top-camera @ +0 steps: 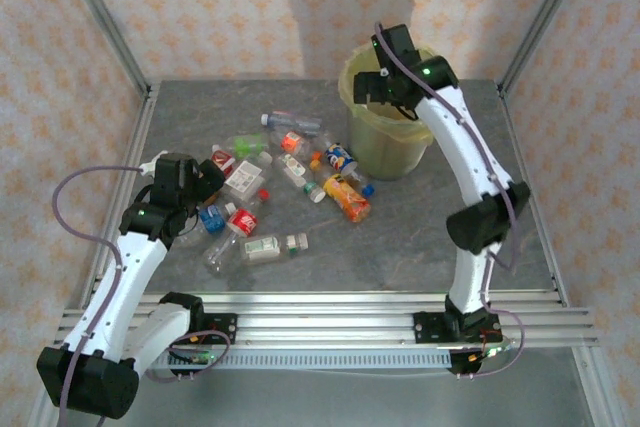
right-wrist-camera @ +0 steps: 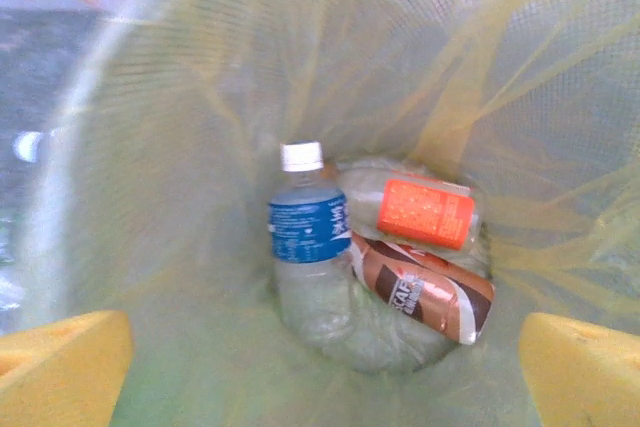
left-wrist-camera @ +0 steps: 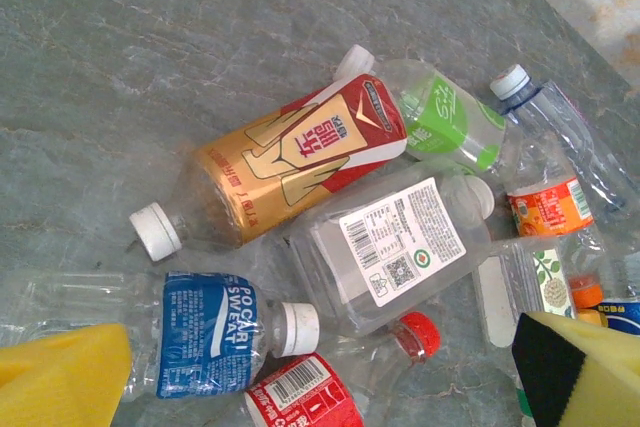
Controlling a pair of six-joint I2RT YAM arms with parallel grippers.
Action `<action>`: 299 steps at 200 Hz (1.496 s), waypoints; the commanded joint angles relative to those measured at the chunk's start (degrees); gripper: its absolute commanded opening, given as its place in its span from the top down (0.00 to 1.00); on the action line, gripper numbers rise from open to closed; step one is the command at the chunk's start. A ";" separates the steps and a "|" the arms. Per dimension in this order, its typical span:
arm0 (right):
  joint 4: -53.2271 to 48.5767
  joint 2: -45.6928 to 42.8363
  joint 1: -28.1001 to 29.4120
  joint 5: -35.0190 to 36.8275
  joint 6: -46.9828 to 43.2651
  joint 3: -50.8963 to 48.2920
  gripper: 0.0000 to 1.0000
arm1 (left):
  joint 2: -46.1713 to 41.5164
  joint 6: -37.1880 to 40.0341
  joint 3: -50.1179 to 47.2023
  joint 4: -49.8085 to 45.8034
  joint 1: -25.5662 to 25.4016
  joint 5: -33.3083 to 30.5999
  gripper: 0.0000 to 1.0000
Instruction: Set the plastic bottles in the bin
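The bottles are lying in a heap on the table near the bin. Three more are sitting at its bottom. They are looking light, thin, squashy and slippery, so pinching one across its labelled middle seems best. The left gripper is hanging wide open over the heap, empty. The right gripper is hanging wide open over the bin, empty too.

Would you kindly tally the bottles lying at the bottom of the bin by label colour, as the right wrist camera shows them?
blue-label bottle: 1
orange-label bottle: 1
brown-label bottle: 1
Total: 3 bottles visible in the bin; whether more lie beneath them cannot be told.
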 commanded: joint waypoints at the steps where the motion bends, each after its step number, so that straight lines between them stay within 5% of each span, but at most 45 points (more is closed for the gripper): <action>1: 5.84 -8.42 2.56 3.48 -0.39 -6.64 0.01 | -1.21 0.91 0.93 -1.25 0.49 -1.86 0.00; 53: 19.32 -27.39 11.71 -1.55 -6.92 -28.28 0.01 | -2.43 0.22 0.69 -0.82 0.44 -2.88 0.00; 100: 22.58 -29.85 21.13 -9.97 -12.50 -38.57 0.01 | -4.67 -0.80 -0.56 0.25 0.46 -3.67 0.00; 155: 24.45 -20.97 31.38 -13.26 -19.88 -44.90 0.01 | -7.38 -2.12 -1.30 -0.71 0.42 -5.85 0.00; 232: 18.24 1.17 40.55 -7.14 -23.39 -35.21 0.01 | -11.49 -3.38 -3.08 -0.26 0.49 -8.73 0.00; 299: 18.43 10.62 41.99 -5.48 -26.95 -30.22 0.01 | -11.49 -3.30 -3.10 -0.63 0.52 -9.14 0.00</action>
